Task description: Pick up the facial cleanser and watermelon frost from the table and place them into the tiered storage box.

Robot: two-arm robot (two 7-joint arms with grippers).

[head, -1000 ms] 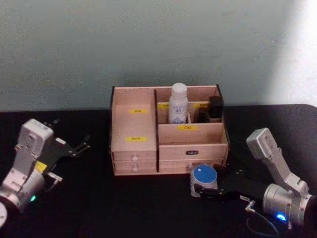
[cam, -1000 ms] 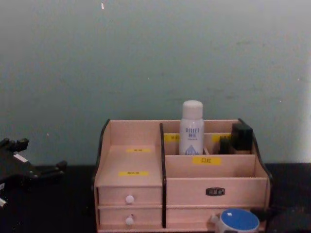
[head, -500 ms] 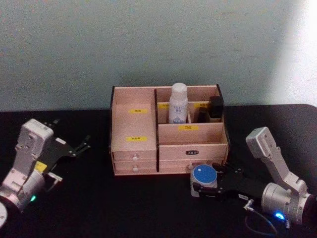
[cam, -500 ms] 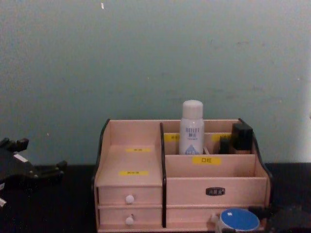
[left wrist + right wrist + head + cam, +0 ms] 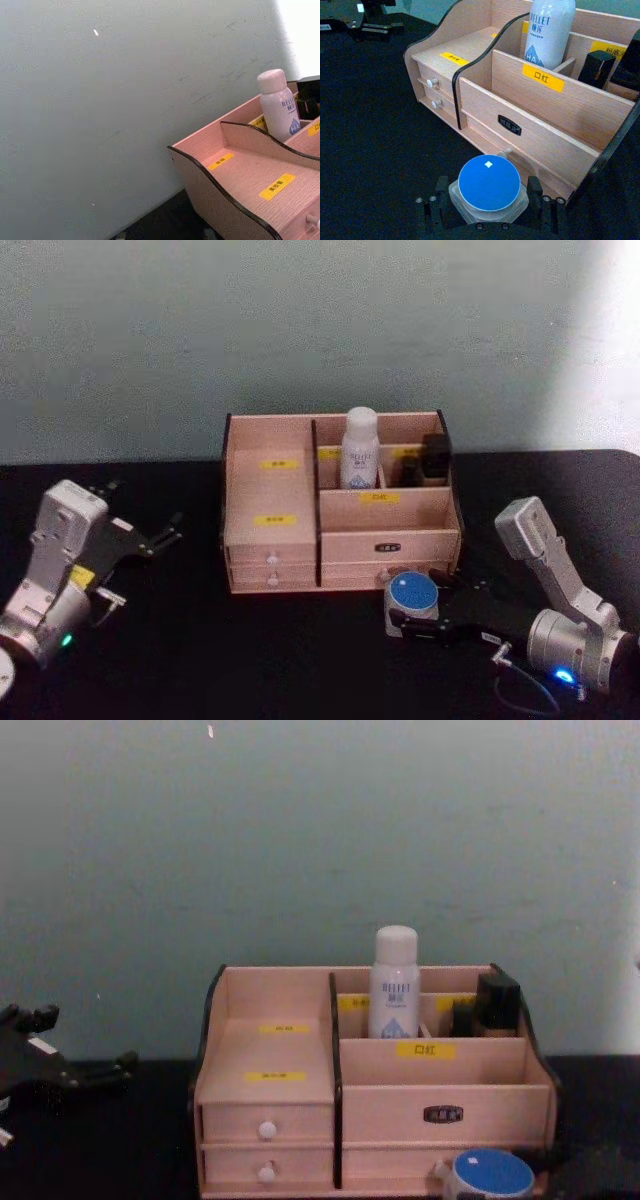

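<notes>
The facial cleanser [image 5: 360, 448] [image 5: 395, 985] [image 5: 549, 32] [image 5: 279, 107] stands upright in a back compartment of the tiered storage box [image 5: 270, 495] [image 5: 440, 1095] [image 5: 545, 120] [image 5: 225, 200]. The watermelon frost [image 5: 412, 593] [image 5: 489, 186] [image 5: 488, 1175], a squat jar with a blue lid, sits on the table right in front of the box's lower right drawer. My right gripper [image 5: 420, 605] [image 5: 487, 202] is open around it low down, one finger on each side. My left gripper [image 5: 143, 508] [image 5: 85, 1038] is open and parked left of the box.
Black items [image 5: 432, 458] [image 5: 597, 67] [image 5: 497, 1000] fill the back right compartment beside the bottle. The black table [image 5: 200, 640] spreads around the box. A blue cable [image 5: 525, 695] loops by my right wrist. A pale wall stands close behind the box.
My right gripper's dark body has stayed still around the jar. The jar, the bottle and the left arm have stayed where they were.
</notes>
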